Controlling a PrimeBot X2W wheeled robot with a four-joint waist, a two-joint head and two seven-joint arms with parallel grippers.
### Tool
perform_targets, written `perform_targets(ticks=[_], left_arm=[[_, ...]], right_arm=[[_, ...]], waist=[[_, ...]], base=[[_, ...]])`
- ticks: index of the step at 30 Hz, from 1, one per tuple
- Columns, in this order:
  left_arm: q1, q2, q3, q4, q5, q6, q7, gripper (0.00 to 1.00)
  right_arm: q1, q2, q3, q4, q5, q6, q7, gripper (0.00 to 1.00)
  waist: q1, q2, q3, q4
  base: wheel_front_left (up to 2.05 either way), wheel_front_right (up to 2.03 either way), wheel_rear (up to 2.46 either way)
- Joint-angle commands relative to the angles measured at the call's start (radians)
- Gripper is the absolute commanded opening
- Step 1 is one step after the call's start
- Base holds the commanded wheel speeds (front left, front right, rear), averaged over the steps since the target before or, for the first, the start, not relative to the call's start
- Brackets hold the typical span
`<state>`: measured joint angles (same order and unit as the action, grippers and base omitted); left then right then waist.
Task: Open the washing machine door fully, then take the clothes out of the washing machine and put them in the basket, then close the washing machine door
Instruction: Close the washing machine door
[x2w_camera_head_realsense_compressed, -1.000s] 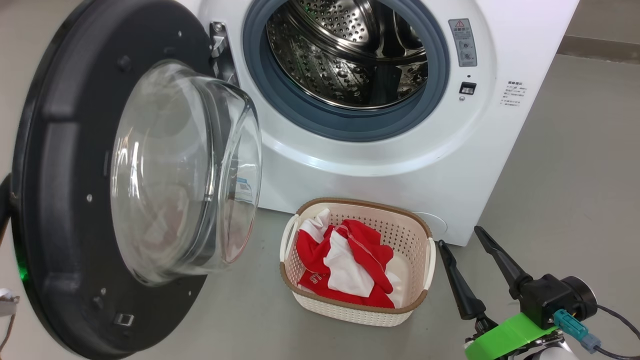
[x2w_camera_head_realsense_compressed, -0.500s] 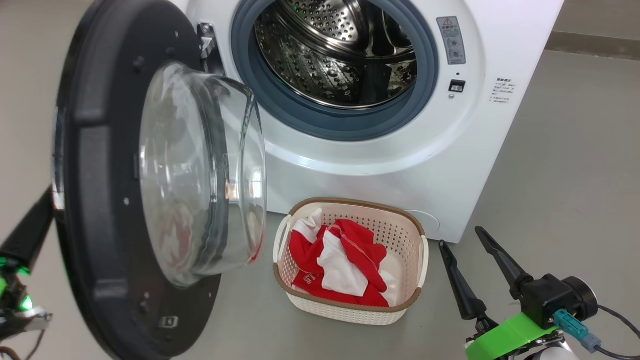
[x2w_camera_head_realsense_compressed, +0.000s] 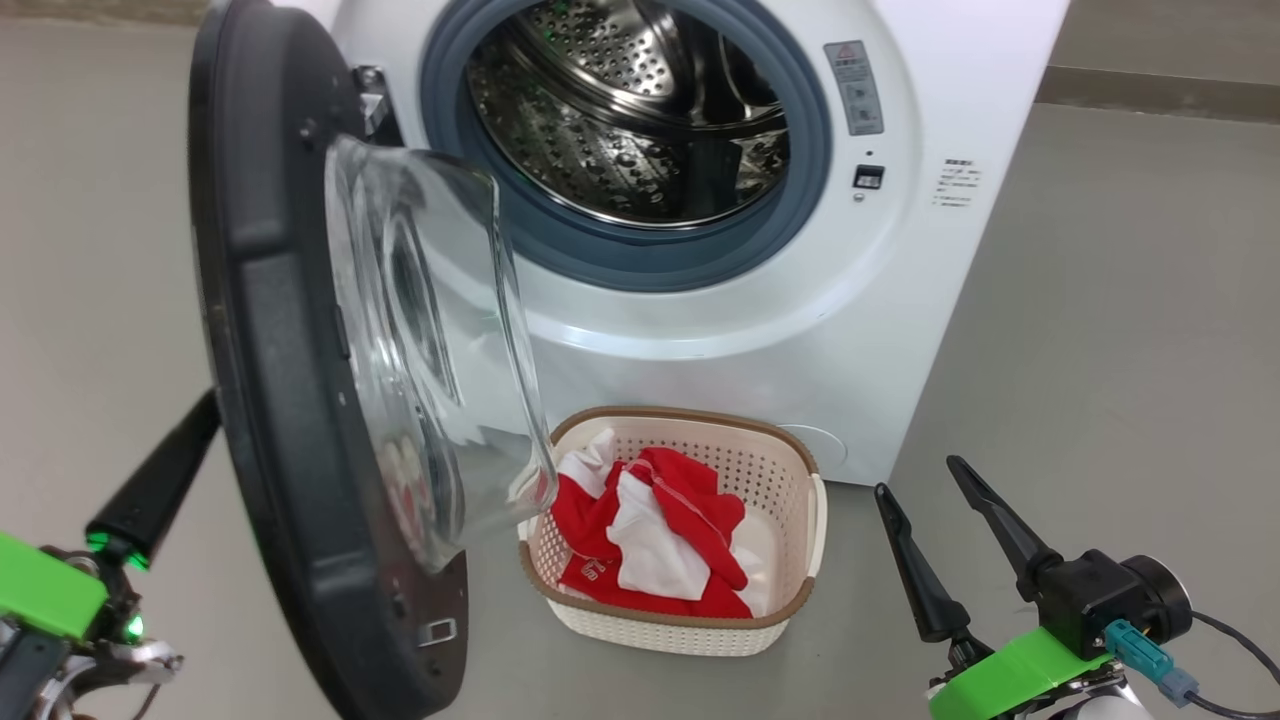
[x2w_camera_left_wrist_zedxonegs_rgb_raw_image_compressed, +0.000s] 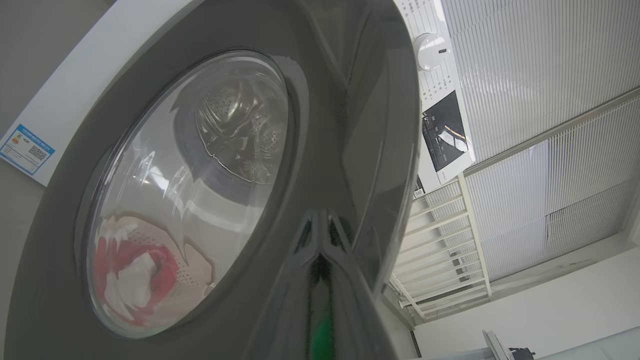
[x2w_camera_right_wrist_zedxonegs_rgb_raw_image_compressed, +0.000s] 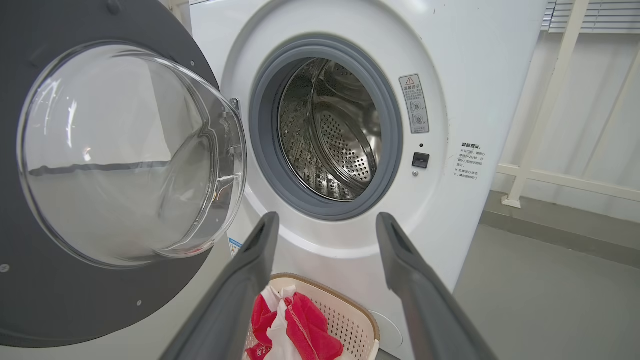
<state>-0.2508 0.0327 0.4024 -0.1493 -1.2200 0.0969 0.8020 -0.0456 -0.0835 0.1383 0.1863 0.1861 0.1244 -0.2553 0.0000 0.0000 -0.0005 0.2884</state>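
Washing machine door (x2w_camera_head_realsense_compressed: 270, 380) stands well out on its hinge (x2w_camera_head_realsense_compressed: 375, 90) at the left of the head view, nearly edge-on to us. Its glass bowl (x2w_camera_head_realsense_compressed: 430, 330) bulges toward the washing machine (x2w_camera_head_realsense_compressed: 800, 330) and overlaps the basket's (x2w_camera_head_realsense_compressed: 690, 415) left corner in the picture.

We read this as the closing step. The drum (x2w_camera_head_realsense_compressed: 620, 130) in the upper middle looks bare, and the red and white clothes (x2w_camera_head_realsense_compressed: 650, 530) lie heaped in the basket at the lower middle, on the floor (x2w_camera_head_realsense_compressed: 1100, 350) close against the machine's foot.

Our left gripper (x2w_camera_head_realsense_compressed: 195, 430) shows at the lower left, its two fingers pressed together into one dark wedge whose tip goes behind the door's outer face. In the left wrist view the tips meet their own reflection in the glossy black rim, so we judge them to be touching it. Fingers shut like this make a stiff pusher, which suits a door that needs a shove and no grasp.

Our right gripper (x2w_camera_head_realsense_compressed: 918, 476) waits at the lower right, fingers spread wide and holding nothing. It is apart from the basket's right side and out of the door's sweep.

We cannot tell whether the bowl will pass above the basket's rim, and we think that is the thing to watch as the door swings.
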Motion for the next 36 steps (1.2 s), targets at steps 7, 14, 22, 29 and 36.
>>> perform_targets(ticks=[7, 14, 22, 29, 36], left_arm=[[0.012, 0.018, -0.020, -0.055, -0.025, -0.001, 0.001, 0.00], [0.027, 0.018, -0.044, -0.063, -0.043, -0.004, -0.007, 0.00], [0.037, 0.018, -0.045, -0.068, -0.067, -0.010, -0.015, 0.00], [0.043, 0.018, -0.046, -0.070, -0.074, -0.012, -0.021, 0.00], [0.040, 0.022, -0.016, -0.064, -0.060, -0.019, -0.067, 0.00]], right_arm=[[-0.033, -0.001, 0.023, -0.024, 0.009, 0.006, -0.006, 1.00], [-0.031, -0.005, 0.024, -0.024, 0.009, 0.006, -0.006, 1.00], [-0.036, -0.005, 0.024, -0.026, 0.010, 0.006, -0.006, 1.00], [-0.039, -0.003, 0.028, -0.026, 0.010, 0.006, -0.006, 1.00], [-0.042, -0.005, 0.023, -0.029, 0.008, 0.006, -0.006, 1.00]], waist=[[0.0000, 0.0000, -0.007, -0.045], [0.0000, 0.0000, -0.001, -0.077], [0.0000, 0.0000, 0.004, -0.105], [0.0000, 0.0000, 0.008, -0.121], [0.0000, 0.0000, 0.019, -0.130]], base=[[0.00, 0.00, 0.00], [0.00, 0.00, 0.00], [0.00, 0.00, 0.00], [0.00, 0.00, 0.00], [0.00, 0.00, 0.00]])
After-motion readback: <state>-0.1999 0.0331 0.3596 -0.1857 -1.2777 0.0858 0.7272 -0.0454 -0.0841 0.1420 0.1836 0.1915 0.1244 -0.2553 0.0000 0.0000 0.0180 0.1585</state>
